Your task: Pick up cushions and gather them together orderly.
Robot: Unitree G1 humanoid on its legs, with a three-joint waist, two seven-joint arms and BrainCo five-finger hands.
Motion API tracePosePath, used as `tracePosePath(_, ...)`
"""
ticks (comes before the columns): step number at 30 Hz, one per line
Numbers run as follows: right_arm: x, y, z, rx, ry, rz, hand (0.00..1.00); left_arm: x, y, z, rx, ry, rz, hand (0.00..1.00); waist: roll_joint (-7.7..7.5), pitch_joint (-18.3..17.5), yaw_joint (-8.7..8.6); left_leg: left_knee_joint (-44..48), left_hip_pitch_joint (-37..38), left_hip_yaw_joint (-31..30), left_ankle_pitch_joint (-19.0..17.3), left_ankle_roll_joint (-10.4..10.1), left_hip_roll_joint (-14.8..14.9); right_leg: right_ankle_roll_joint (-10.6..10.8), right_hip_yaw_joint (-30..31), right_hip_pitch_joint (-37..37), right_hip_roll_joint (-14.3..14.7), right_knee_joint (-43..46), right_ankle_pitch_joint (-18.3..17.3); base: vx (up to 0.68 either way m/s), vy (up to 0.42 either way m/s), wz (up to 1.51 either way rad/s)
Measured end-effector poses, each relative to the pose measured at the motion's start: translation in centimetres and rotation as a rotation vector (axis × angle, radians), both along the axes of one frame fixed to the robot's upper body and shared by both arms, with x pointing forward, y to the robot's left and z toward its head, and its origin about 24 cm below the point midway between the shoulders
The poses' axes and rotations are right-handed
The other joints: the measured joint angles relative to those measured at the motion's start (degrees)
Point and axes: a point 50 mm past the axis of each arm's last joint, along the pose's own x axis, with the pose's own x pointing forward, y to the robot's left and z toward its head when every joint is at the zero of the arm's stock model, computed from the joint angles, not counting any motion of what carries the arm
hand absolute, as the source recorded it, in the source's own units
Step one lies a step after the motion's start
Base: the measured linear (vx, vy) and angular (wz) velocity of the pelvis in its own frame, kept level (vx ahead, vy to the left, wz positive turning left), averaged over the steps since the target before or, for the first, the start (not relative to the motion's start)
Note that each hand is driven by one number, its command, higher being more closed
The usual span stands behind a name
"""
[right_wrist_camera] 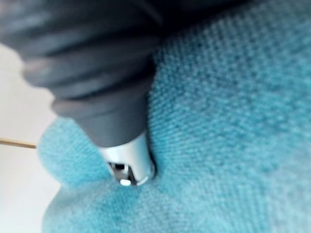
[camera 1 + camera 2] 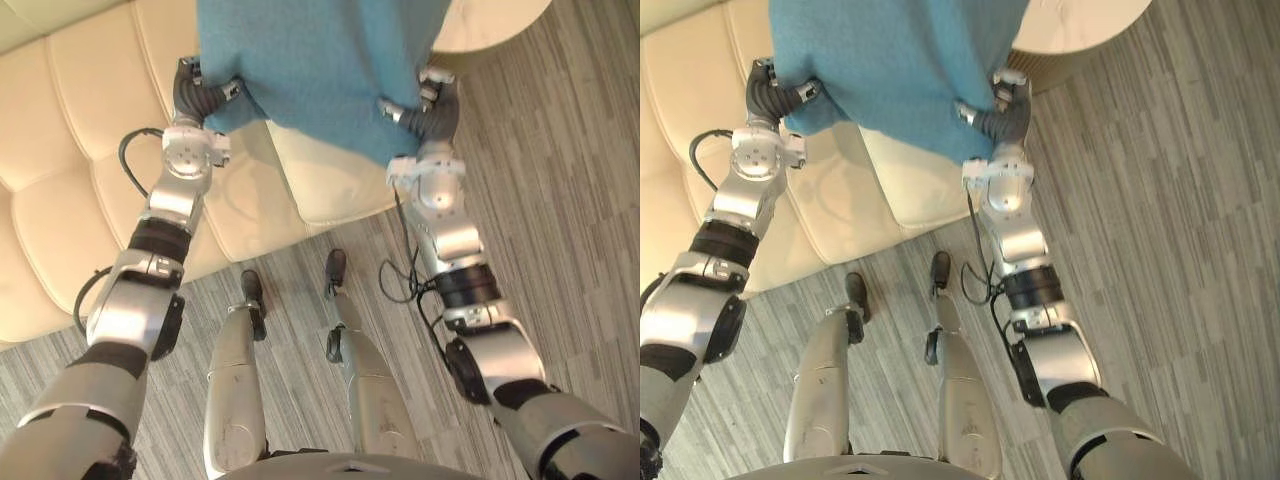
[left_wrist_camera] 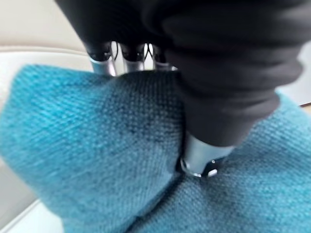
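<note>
The left hand (image 2: pixel 205 95) is clamped on the near left edge of a teal cushion (image 2: pixel 320 60). In its wrist view, the fingers (image 3: pixel 102 60) hook over the far side of the edge and the thumb (image 3: pixel 199 158) presses a dent into the near face. The right hand (image 2: pixel 428 108) grips the near right corner of the same cushion, its thumb (image 1: pixel 129 162) sunk into the woven fabric. Its fingers are hidden behind the cloth. The cushion spans the gap between the 2 hands, with its lower edge sagging to a point toward the right hand. Behind and below it lies a cream padded sofa (image 2: pixel 90 110), stretching away to the left. Grey striped floor (image 2: pixel 560 200) lies to the right and near side.
</note>
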Motion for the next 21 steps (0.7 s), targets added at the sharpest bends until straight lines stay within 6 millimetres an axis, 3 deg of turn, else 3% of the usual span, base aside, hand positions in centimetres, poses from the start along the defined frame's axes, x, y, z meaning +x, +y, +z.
tracePosePath(7,-3.2,-0.2,-5.4,0.066,0.108,0.028,1.0,-3.0,-1.4,-4.7,-0.095,0.029,-0.06,1.0,0.02,0.0,-0.33,-7.1,9.4,-0.2,2.4,-0.6,-2.4,-0.1,-1.0,6.5,-1.3,0.5,-2.4,0.07,-0.046,0.16)
tracePosePath(8,-4.4,-0.6,-6.5,0.071,0.13,0.023,1.0,-4.2,-2.1,-6.4,-0.151,0.05,-0.084,1.0,0.07,-0.1,-0.45,-9.5,13.0,-0.2,3.1,-0.7,-3.2,-0.1,-1.4,9.0,-1.9,0.9,-3.5,0.06,-0.033,0.18)
tracePosePath(12,-7.3,-1.2,-8.0,0.074,0.149,0.025,1.0,-7.6,-2.7,-9.1,-0.25,0.073,-0.103,1.0,0.14,-1.0,-0.83,-13.5,19.0,-0.3,3.7,-0.9,-4.2,0.2,-2.4,13.5,-2.5,1.6,-5.7,0.06,-0.018,0.17)
tracePosePath(21,-12.8,-1.1,-11.9,0.01,0.292,0.048,1.0,-15.0,-1.8,-15.2,-0.294,0.226,-0.028,1.0,1.39,-10.3,-0.82,-18.6,29.3,-1.6,3.9,-1.3,-5.1,0.6,-4.2,22.3,-2.9,1.4,-9.3,0.09,0.001,0.11)
